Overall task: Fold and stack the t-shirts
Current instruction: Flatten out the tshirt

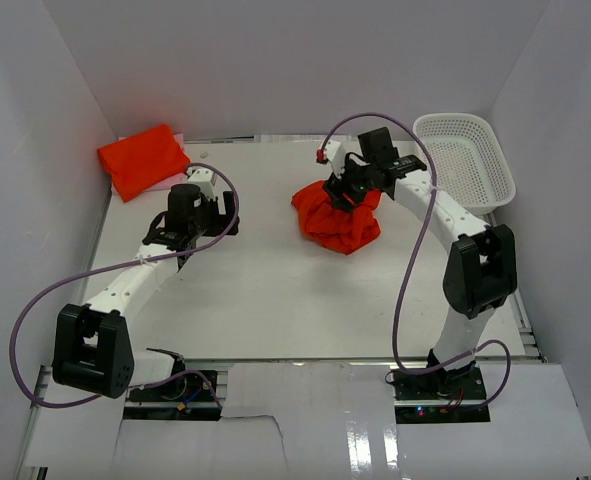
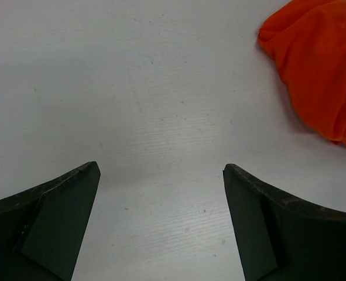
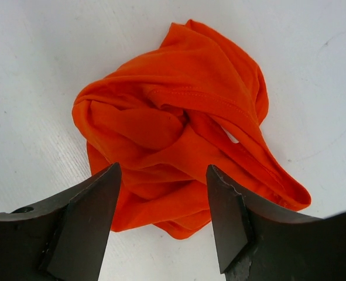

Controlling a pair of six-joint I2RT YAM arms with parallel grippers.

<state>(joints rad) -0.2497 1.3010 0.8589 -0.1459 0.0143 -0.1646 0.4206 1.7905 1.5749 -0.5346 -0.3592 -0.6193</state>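
Crumpled t-shirt [image 3: 173, 111] lay under the released right pincer [image 3: 164, 168]; left pincer [image 2: 160, 168] gaped empty; folded t-shirt [image 1: 142, 158] occupied the surface's [image 1: 275, 300] far-left corner.

Top camera: high at the near edge, looks down over the whole table [image 1: 275, 300]. Left wrist: close, facing down on the table. Right wrist: close above the crumpled t-shirt [image 3: 178, 117], which the top view also shows, right of centre.

White tabletop [image 1: 275, 310] sat boxed in by plain white walls [image 1: 295, 60], evenly lit, white mesh basket [image 1: 475, 160] at far right.
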